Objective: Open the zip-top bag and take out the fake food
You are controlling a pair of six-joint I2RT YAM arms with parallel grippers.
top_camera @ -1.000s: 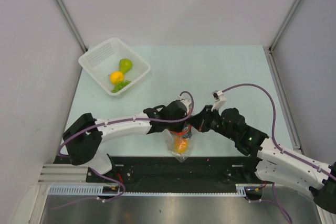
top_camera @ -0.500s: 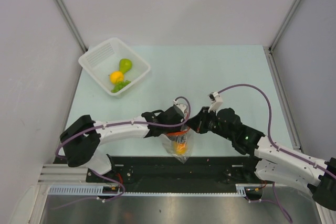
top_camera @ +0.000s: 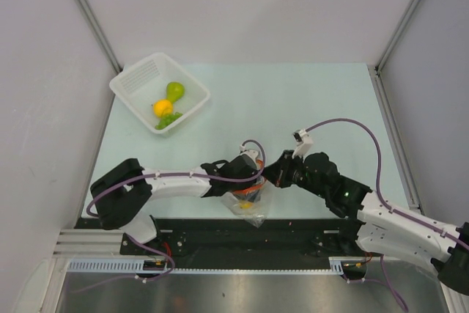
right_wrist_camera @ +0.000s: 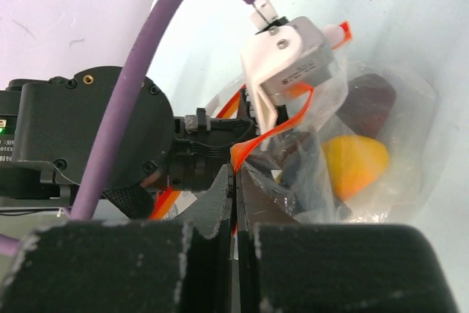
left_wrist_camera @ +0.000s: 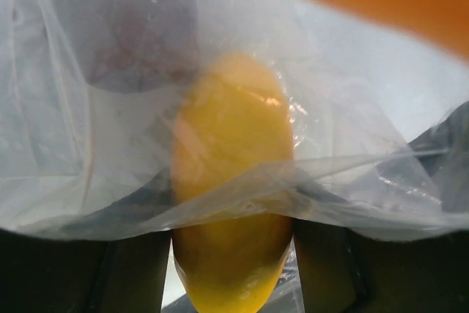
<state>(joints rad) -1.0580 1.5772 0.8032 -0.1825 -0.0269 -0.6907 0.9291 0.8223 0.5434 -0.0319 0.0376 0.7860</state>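
The clear zip-top bag [top_camera: 250, 201] lies at the table's near edge, its red-orange zip strip [right_wrist_camera: 272, 131] spread open. My right gripper [right_wrist_camera: 236, 181] is shut on the strip at the bag's mouth; in the top view the right gripper [top_camera: 272, 177] is at the bag's right side. My left gripper [top_camera: 246, 183] reaches into the mouth. In its wrist view the left gripper [left_wrist_camera: 233, 243] has dark fingers [left_wrist_camera: 326, 269] on both sides of a yellow fake fruit [left_wrist_camera: 233, 144], with film draped over them. A dark round piece [left_wrist_camera: 124, 27] lies beside it in the bag.
A white slotted basket [top_camera: 139, 75] stands at the far left. It holds a green pear [top_camera: 174, 90], a yellow-orange fruit [top_camera: 163, 107] and green bits [top_camera: 168, 119]. The black rail [top_camera: 234, 236] runs just below the bag.
My left gripper has moved toward the near edge and down into the bag's mouth. The bag has sunk lower. My right gripper has kept its hold and shifted slightly.
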